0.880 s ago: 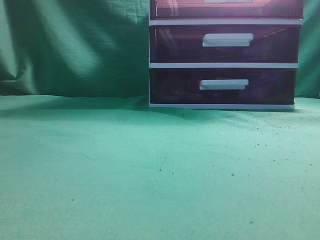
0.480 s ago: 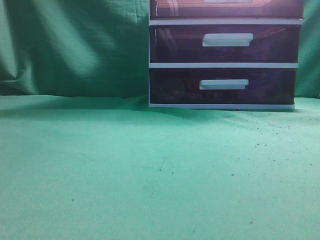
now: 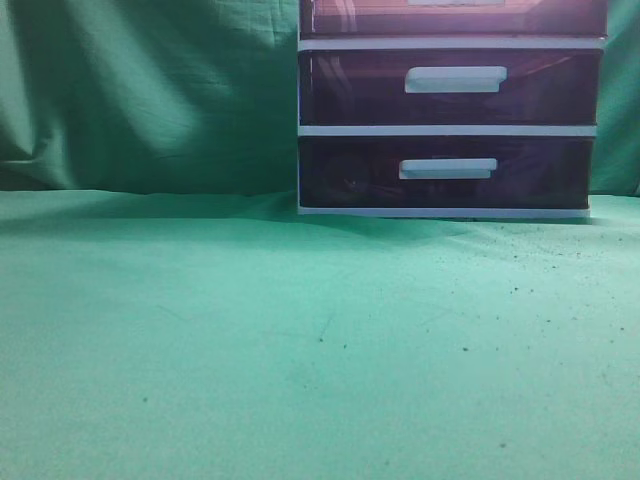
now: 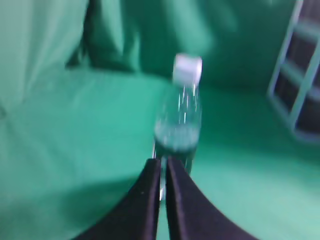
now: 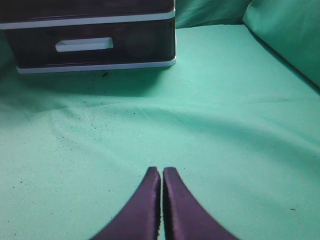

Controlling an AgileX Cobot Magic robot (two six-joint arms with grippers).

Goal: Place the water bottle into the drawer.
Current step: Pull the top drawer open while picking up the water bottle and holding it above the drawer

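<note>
Both dark grippers, left (image 4: 162, 167) and right (image 5: 161, 175), are seen clenched empty; a clear white-capped plastic water bottle (image 4: 178, 120) is stood upright beyond the left one.

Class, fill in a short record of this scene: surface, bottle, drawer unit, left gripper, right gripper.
surface: green cloth
bottle: clear water bottle, white cap, upright, blurred, seen only in the left wrist view
drawer unit: white-framed drawer unit, dark purple fronts, visible drawers shut
left gripper: fingers together, just before the bottle
right gripper: fingers together, over bare cloth, holding nothing
</note>
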